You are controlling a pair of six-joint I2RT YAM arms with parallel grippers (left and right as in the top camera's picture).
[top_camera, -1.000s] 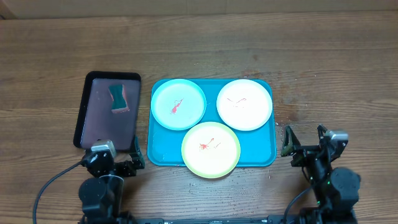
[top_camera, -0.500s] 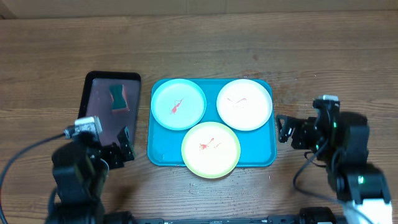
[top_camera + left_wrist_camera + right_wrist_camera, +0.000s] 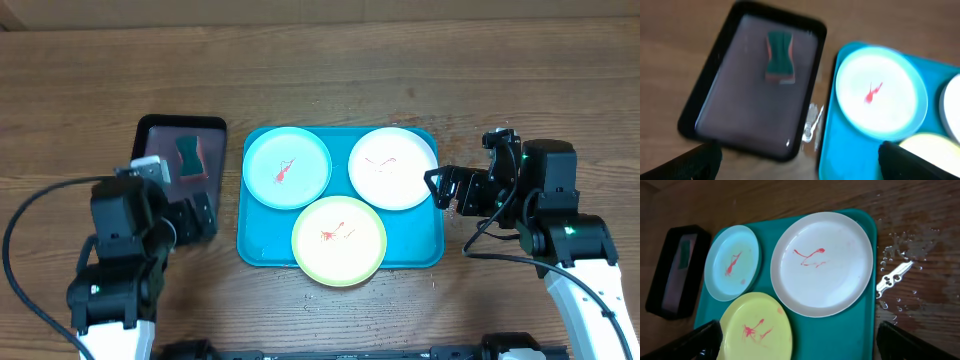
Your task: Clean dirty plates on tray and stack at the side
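Observation:
The turquoise tray [image 3: 262,240] holds three plates, each with red smears: pale blue [image 3: 287,167] at the back left, white [image 3: 393,167] at the back right, yellow-green [image 3: 339,240] at the front. My left gripper [image 3: 203,215] is open and empty over the near end of the black tray. My right gripper [image 3: 443,188] is open and empty at the turquoise tray's right edge, beside the white plate. The right wrist view shows the white plate [image 3: 822,262], blue plate [image 3: 732,262] and yellow plate [image 3: 756,327]. The left wrist view shows the blue plate [image 3: 881,99], blurred.
A small black tray [image 3: 155,190] lies left of the turquoise one, with a green-and-orange sponge [image 3: 189,154] at its far end, also in the left wrist view [image 3: 779,56]. Water drops [image 3: 895,275] spot the wood right of the tray.
Both arms have moved forward from the table's front edge: the left over the black tray, the right inward to the turquoise tray's right edge. The plates have not moved.

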